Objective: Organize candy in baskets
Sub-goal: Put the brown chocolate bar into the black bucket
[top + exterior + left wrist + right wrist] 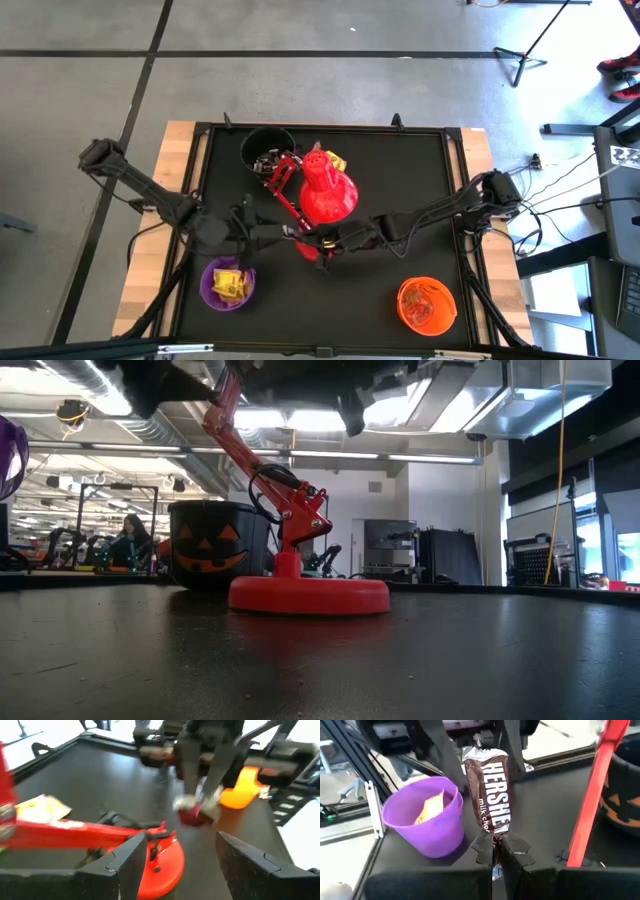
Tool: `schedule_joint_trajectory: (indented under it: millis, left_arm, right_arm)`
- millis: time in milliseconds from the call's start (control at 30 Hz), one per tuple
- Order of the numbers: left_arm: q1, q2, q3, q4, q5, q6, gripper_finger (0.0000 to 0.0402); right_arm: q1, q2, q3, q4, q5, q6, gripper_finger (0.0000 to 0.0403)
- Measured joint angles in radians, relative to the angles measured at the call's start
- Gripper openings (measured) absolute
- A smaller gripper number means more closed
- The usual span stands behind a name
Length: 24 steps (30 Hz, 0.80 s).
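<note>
Chocolate bar (489, 795): light, crinkly, slippery; we are pinching its lower end near the lamp base (312, 247).
Right gripper (496, 851): clenching the bar.
Left gripper (175, 865): hanging open, empty.

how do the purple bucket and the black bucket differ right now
The purple bucket sits near the table's front left and holds yellow-wrapped candy; the black bucket stands at the back beside the red lamp, with dark and silvery pieces inside. The black one bears an orange pumpkin face; the purple one's visible side is plain. Both are small, round and upright.
</note>
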Motion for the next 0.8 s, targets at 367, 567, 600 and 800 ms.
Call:
schedule_joint_trajectory:
  millis: [367, 567, 600, 800]
  left_arm:
    - [0.131, 0.080, 0.000, 0.103, 0.230, 0.027, 0.0224]
    - [0.160, 0.156, 0.000, 0.226, 0.292, 0.077, 0.0224]
    - [0.164, 0.165, 0.000, 0.241, 0.303, 0.083, 0.0224]
    - [0.179, 0.178, 0.000, 0.256, 0.325, 0.100, 0.0210]
  right_arm:
    - [0.000, 0.024, -0.001, 0.003, 0.000, 0.000, 0.0010]
    - [0.000, 0.023, -0.001, 0.030, 0.000, -0.007, 0.0010]
    - [0.000, 0.023, -0.001, 0.025, 0.000, -0.010, 0.0010]
    - [0.000, 0.023, -0.001, 0.000, 0.000, -0.016, 0.0010]
